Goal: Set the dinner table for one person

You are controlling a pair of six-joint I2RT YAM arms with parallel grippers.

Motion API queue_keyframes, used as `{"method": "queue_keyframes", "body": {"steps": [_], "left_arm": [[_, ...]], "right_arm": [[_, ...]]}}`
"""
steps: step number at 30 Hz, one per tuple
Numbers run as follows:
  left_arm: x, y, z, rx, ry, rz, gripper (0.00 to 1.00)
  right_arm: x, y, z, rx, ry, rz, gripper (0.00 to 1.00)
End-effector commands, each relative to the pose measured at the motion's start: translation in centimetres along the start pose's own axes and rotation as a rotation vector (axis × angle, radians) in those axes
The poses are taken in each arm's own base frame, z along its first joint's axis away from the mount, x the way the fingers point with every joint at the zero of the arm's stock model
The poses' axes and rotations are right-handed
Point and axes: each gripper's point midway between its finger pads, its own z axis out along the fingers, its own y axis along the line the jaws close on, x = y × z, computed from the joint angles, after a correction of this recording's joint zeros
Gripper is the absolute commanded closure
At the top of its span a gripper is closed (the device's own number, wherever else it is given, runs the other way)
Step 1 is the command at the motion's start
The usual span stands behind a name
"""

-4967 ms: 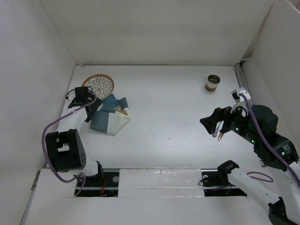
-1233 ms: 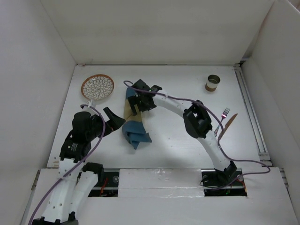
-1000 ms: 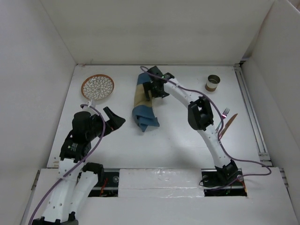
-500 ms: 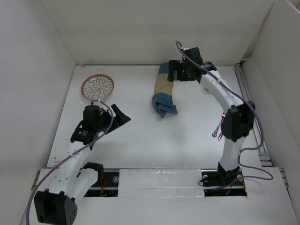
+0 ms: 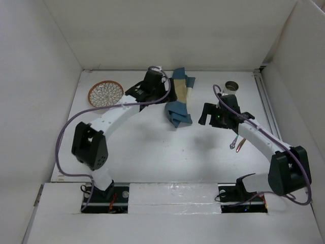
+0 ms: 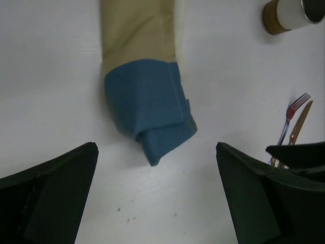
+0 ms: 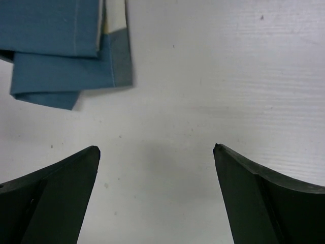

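Left gripper (image 6: 156, 147) and right gripper (image 7: 156, 147) are both held released above the white desk (image 5: 152, 147); the crumpled placemat (image 5: 177, 109) at its far middle should be pinched at two corners and spread flat.

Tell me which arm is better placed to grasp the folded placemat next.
Probably left. The placemat lies centred under the open left claw; the open right claw views only its blue corner.
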Motion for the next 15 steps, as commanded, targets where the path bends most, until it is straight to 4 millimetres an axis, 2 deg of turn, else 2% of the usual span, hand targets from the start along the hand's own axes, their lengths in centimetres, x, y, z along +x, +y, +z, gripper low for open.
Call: {"method": "queue_keyframes", "body": {"steps": [1,2,3,4,5,6,7,8,9,10,11,12,13,14,15], "left_arm": [[-1.8,1.0,2.4,-0.142,0.004,0.114,0.00],[-2.6,1.2,3.0,-0.161,0.005,0.120,0.00],[-4.5,-0.1,3.0,-0.146,-0.019,0.131,0.00],[-4.4,-0.6,3.6,-0.127,0.006,0.145,0.00],[-3.5,-0.2,5.7,-0.138,0.054,0.176,0.03],[-5.0,-1.2,5.6,-0.122,0.028,0.188,0.05],[-4.2,-1.5,6.0,-0.128,0.060,0.216,0.09],[-3.2,-1.3,7.1,-0.137,0.092,0.243,0.11],[-2.9,-1.3,7.4,-0.130,0.110,0.273,0.11],[-1.8,-2.2,7.8,-0.080,0.153,0.298,0.12],[-2.1,-2.4,7.7,-0.074,0.146,0.315,0.12],[-0.7,-2.8,8.2,-0.072,0.177,0.344,0.12],[-0.5,-3.4,8.4,-0.058,0.176,0.385,0.12],[-0.1,-3.4,8.4,-0.076,0.186,0.397,0.12],[0.8,-3.5,9.0,-0.078,0.209,0.415,0.11]], "right_arm": [[-2.9,1.5,-0.5,-0.110,-0.120,0.035,0.00],[-2.5,1.3,0.0,-0.118,-0.104,0.042,0.00],[-1.7,0.6,0.9,-0.115,-0.078,0.043,0.01],[-2.1,1.1,1.3,-0.143,-0.087,0.039,0.01],[-1.8,1.0,1.5,-0.160,-0.066,0.049,0.03],[-1.4,0.4,1.8,-0.153,-0.049,0.074,0.03],[-1.9,0.5,1.8,-0.165,-0.068,0.076,0.03],[-1.5,0.5,1.9,-0.178,-0.059,0.076,0.03],[-2.0,0.2,1.5,-0.174,-0.077,0.083,0.03],[-1.8,-0.4,1.4,-0.170,-0.078,0.078,0.03],[-2.0,-0.7,1.4,-0.164,-0.082,0.075,0.03],[-2.2,-1.0,1.3,-0.166,-0.084,0.084,0.03],[-1.7,-1.0,1.3,-0.173,-0.072,0.086,0.03],[-2.1,-1.2,1.1,-0.170,-0.086,0.090,0.03],[-1.7,-1.6,1.2,-0.153,-0.081,0.094,0.03]]}}
